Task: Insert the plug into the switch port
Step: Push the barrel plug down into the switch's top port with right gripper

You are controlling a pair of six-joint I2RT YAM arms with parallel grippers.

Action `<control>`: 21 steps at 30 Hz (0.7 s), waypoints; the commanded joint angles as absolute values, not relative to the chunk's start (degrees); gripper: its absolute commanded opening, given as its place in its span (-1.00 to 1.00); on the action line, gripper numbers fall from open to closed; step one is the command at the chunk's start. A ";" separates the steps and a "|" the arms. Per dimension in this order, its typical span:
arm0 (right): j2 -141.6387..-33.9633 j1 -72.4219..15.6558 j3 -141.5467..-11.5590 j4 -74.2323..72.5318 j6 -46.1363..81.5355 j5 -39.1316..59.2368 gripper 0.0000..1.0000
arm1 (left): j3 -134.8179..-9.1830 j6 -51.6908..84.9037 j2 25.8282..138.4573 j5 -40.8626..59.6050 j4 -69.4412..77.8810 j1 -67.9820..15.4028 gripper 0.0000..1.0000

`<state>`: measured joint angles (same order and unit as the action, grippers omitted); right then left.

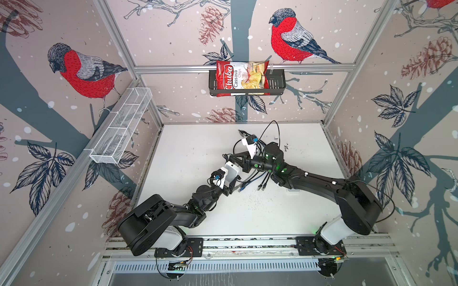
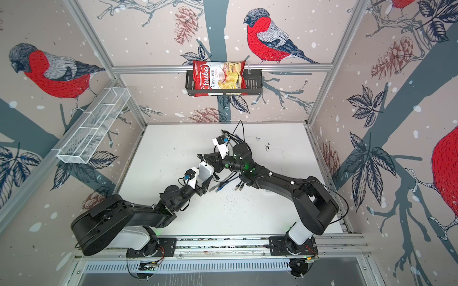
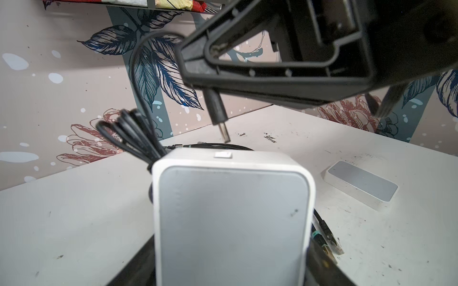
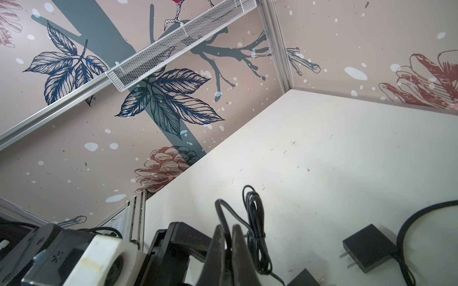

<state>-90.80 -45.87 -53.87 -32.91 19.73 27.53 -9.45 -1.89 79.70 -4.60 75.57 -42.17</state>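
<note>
Above the desk (image 3: 74, 210), near its middle, both pieces are in hand but not joined, so the insertion itself is left to do. The left fingers (image 3: 137, 271) are clamped on the sides of the white switch (image 3: 233, 210). They hold it raised off the surface, its broad grey face turned toward the left wrist camera. The right fingers (image 3: 285, 81) are pinched shut on the black plug (image 3: 216, 109). Its cord (image 3: 135, 74) arcs away and hangs in a bundle just beside the switch.

The plug sticks out below the right fingertips, tilted, with its metal tip pointing down toward the far upper edge of the switch. Tip and case look apart, with a small gap showing in the left wrist view. In both top views the two sets of fingers come close together over the switch.

The port shows as a small opening on the switch's upper narrow side, just below the plug tip, but I cannot tell how well the tip lines up with it. By my reading, pick-up and approach are done, and lining up and pushing home are left.

A second white box (image 3: 360, 187) lies flat on the desk, well apart from the fingers.
</note>
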 commanded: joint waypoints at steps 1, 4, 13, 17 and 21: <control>-90.92 -46.27 -53.70 -35.61 20.09 28.04 -0.97 | -9.27 -1.89 78.93 -4.76 79.73 -42.28 0.08; -91.23 -46.49 -53.70 -35.60 20.05 27.95 -0.98 | -9.30 -1.35 78.41 -4.54 79.81 -42.28 0.08; -91.75 -47.14 -54.08 -37.08 20.37 28.50 -0.98 | -9.32 0.21 77.81 -4.15 79.89 -42.28 0.07; -91.67 -47.37 -53.71 -37.39 20.35 28.36 -0.98 | -9.32 0.88 77.27 -4.01 79.96 -42.28 0.06; -91.80 -47.46 -53.11 -37.42 20.20 28.21 -0.98 | -9.37 2.09 76.30 -4.43 80.18 -42.28 0.04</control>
